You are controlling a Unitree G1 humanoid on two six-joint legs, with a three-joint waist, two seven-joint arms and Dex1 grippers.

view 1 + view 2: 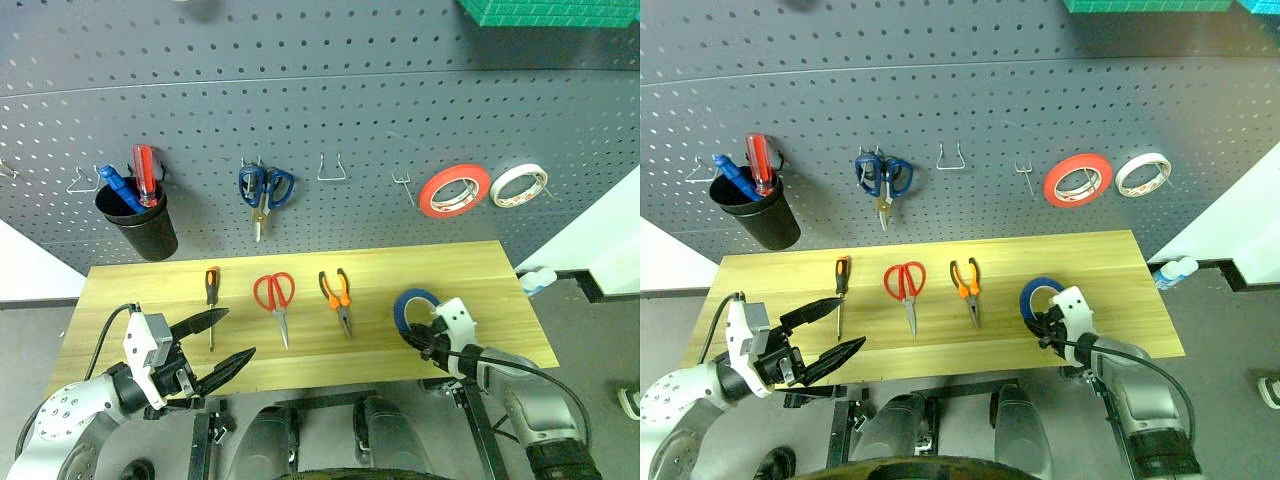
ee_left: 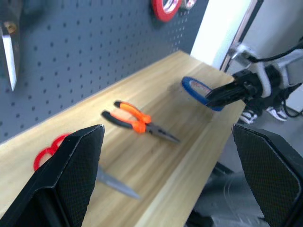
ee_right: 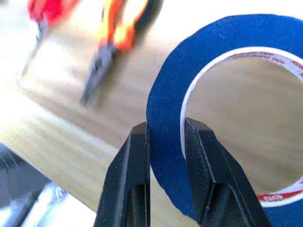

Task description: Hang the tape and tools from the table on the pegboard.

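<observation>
From the head views, the right gripper (image 1: 418, 334) pinches the wall of the blue tape (image 1: 414, 305) at the table's (image 1: 300, 360) right end, the roll tipped up on edge, likely so its hole can face a hook. The left gripper (image 1: 222, 339) hangs spread wide and empty near the table's front left edge. The screwdriver (image 1: 211, 295), red scissors (image 1: 275, 295) and pliers (image 1: 337, 293) lie flat in a row, handles toward the pegboard (image 1: 320, 110). A bare hook (image 1: 403, 184) stands beside the red-orange roll (image 1: 454, 190).

The left wrist view looks between its parted fingers at the pliers and the tape beyond.

The right wrist view shows both fingers clamped across the tape's wall, one outside, one inside the core.
</observation>
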